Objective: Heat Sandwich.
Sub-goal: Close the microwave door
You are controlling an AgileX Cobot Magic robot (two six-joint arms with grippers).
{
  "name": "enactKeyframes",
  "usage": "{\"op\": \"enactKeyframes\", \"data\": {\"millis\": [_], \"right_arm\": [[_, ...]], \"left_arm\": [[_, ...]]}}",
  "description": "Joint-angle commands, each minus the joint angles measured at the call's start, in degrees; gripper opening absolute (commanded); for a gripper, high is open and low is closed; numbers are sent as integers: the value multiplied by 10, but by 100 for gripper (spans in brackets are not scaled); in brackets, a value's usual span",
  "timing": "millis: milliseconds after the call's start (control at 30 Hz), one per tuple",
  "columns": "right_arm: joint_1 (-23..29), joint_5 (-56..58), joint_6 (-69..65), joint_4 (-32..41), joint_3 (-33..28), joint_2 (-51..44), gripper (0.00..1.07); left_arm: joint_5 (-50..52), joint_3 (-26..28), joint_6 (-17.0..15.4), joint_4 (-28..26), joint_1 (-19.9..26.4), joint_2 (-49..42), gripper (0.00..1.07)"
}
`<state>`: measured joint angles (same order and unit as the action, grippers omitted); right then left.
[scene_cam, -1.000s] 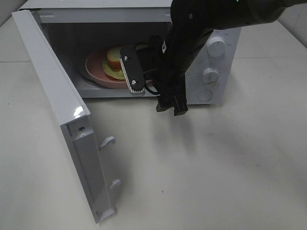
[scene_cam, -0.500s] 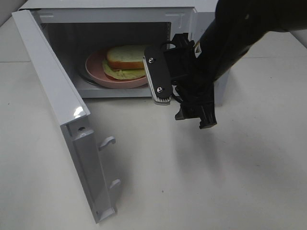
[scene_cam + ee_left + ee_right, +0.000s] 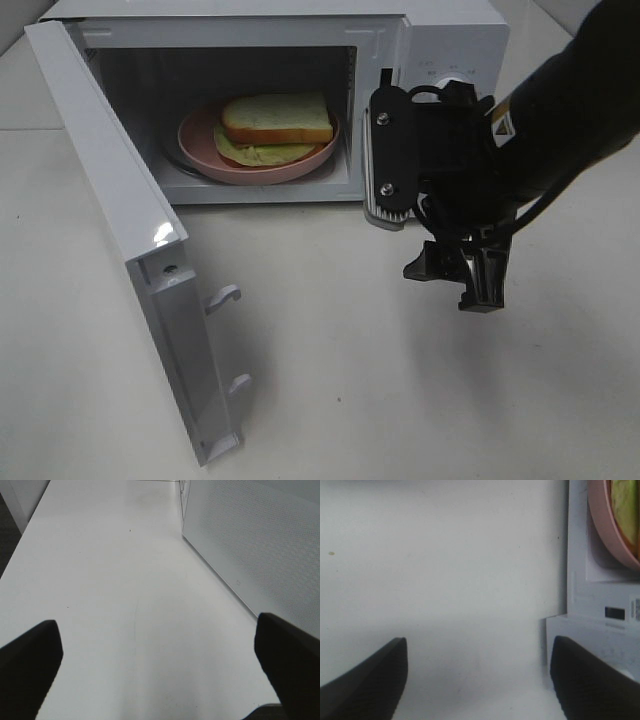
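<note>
Table (image 3: 400, 390) w/ open microwave (image 3: 452, 42), sandwich (image 3: 278, 118) on plate (image 3: 198, 148) inside, right gripper (image 3: 477, 645) spread.

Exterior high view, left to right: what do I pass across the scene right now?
open microwave door → pink plate carrying the sandwich → right gripper, open and holding nothing

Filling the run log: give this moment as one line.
sandwich: on plate, inside microwave | door: open | right jaws: open, empty, outside microwave | left jaws: open, empty
</note>
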<state>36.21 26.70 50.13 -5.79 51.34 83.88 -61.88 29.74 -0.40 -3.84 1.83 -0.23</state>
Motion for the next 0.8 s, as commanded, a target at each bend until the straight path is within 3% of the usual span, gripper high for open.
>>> {"op": "enactKeyframes", "data": {"millis": [33, 400, 800], "right_arm": [[-1, -2, -104, 3, -21, -33, 76], [-1, 56, -435, 3, -71, -131, 76], [-1, 205, -513, 3, -95, -261, 76]], "left_arm": [[5, -1, 0, -1, 3, -9, 100], [5, -1, 0, -1, 3, -9, 100], [5, -1, 0, -1, 3, -9, 100]]}}
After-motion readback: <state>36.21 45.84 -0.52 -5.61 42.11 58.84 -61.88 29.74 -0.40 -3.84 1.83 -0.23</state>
